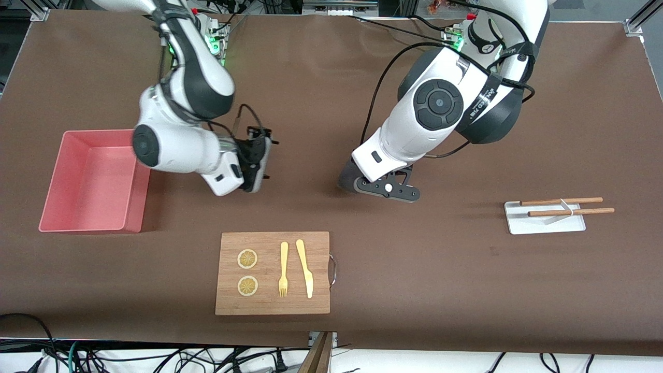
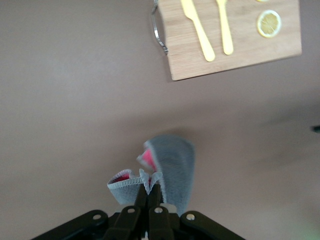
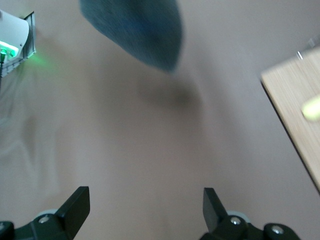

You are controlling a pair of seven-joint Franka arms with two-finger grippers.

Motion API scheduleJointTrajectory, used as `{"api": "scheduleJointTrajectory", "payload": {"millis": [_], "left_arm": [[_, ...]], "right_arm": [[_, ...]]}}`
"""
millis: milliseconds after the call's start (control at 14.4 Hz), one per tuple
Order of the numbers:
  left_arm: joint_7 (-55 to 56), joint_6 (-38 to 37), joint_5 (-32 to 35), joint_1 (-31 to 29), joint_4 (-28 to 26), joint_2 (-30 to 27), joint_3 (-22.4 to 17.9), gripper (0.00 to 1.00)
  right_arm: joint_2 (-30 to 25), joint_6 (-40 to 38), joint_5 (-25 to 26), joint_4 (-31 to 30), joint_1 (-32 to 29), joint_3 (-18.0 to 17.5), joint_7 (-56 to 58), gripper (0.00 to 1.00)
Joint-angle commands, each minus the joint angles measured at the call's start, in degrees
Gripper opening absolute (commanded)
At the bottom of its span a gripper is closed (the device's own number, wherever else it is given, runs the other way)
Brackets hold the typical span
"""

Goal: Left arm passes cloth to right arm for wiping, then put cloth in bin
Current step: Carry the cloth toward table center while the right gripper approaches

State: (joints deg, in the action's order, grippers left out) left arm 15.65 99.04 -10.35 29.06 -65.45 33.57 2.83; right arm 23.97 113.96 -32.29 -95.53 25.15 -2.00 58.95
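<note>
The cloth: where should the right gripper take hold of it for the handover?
Probably the free hanging fold of the cloth, below the pinch of the shut left gripper. The open right gripper would best come level from the bin end, since that limp lower part hangs clear above the table.

In the front view my left arm covers most of the cloth (image 1: pixel 346 178). In my right wrist view the cloth is blurred and the wooden board (image 3: pixel 295 112) is cut off.
</note>
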Motion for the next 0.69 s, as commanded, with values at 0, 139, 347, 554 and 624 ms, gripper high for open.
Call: {"api": "scheduleJointTrajectory", "payload": {"millis": [0,139,347,554,624], "left_arm": [[-12.19,0.10,-0.90,-0.84,1.29,0.88,-0.28,0.00],[-17.21,0.28,-0.72,-1.99,1.29,2.02,-0.28,0.00],[-25.29,0.28,-0.20,-4.09,1.21,2.02,-0.55,0.00],[-29.18,0.89,-0.81,-4.02,0.06,2.29,-0.37,0.00],[-29.54,2.11,-0.72,-3.49,0.06,2.55,-0.20,0.00]], "right_arm": [[0.28,8.18,-3.38,-3.51,0.43,-3.09,7.55,1.00],[0.20,14.07,-4.62,-7.11,0.43,-5.98,10.56,1.00],[0.98,20.68,-5.06,-8.80,2.71,-7.76,10.31,1.00],[4.14,25.68,-8.04,-7.40,3.51,-8.89,9.69,1.00],[5.28,27.53,-8.31,-6.52,3.51,-9.16,9.52,1.00]]}}
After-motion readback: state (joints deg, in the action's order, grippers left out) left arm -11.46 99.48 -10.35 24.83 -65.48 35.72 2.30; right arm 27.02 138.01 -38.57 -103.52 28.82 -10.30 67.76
